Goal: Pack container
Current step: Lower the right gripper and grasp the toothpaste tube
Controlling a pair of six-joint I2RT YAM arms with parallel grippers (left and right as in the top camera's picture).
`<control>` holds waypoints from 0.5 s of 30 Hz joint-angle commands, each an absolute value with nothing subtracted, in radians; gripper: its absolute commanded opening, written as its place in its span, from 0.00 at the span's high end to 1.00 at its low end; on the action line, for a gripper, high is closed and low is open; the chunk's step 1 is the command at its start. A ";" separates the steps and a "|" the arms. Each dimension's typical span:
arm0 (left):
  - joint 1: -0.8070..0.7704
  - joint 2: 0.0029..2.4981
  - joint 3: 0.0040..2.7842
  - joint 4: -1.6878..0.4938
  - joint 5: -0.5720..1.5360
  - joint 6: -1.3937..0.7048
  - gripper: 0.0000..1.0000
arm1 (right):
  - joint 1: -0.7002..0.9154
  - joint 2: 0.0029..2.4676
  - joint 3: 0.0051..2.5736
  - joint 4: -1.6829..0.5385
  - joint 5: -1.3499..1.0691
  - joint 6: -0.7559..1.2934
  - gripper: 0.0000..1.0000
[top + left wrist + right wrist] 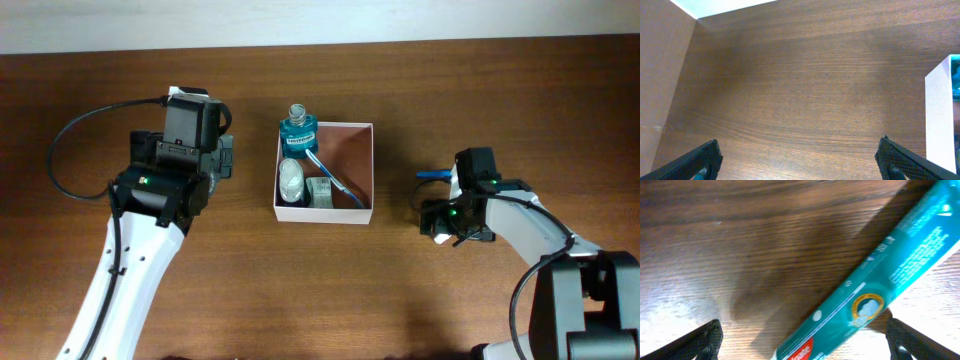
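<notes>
The container (364, 170) is a square white-walled box with a reddish-brown inside at the table's middle. It holds a teal mouthwash bottle (298, 130), a white bottle (290, 181), a small grey-white packet (322, 191) and a blue toothbrush (335, 180). Its white wall shows at the right edge of the left wrist view (940, 120). My left gripper (800, 160) is open and empty over bare table left of the box. My right gripper (802, 340) is open right of the box, its fingers on either side of a teal toothpaste tube (880, 285) lying on the table.
The table is dark brown wood (320, 290). A pale wall edge runs along the back (300, 20). A black cable (80, 130) loops from the left arm at the left side.
</notes>
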State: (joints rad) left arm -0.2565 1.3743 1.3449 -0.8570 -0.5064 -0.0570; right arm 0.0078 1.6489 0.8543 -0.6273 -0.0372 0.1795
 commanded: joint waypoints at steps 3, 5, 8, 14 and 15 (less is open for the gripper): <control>-0.254 1.372 1.359 -0.857 -0.520 -0.059 0.01 | 0.005 1.698 0.842 -0.613 0.048 0.219 0.12; -0.254 1.372 1.359 -0.857 -0.520 -0.059 0.00 | 0.005 1.709 0.842 -0.608 0.058 0.219 0.20; -0.254 1.372 1.359 -0.857 -0.520 -0.059 0.00 | 0.005 1.722 0.842 -0.597 0.057 0.219 0.35; -0.254 1.372 1.359 -0.857 -0.520 -0.059 0.01 | 0.005 1.725 0.842 -0.597 0.057 0.219 0.50; -0.254 1.372 1.359 -0.857 -0.520 -0.059 0.01 | 0.005 1.725 0.842 -0.597 0.057 0.219 0.53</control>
State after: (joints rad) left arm -0.2565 1.3743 1.3449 -0.8570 -0.5064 -0.0570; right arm 0.0078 1.6749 0.8612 -0.5941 0.0456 0.2111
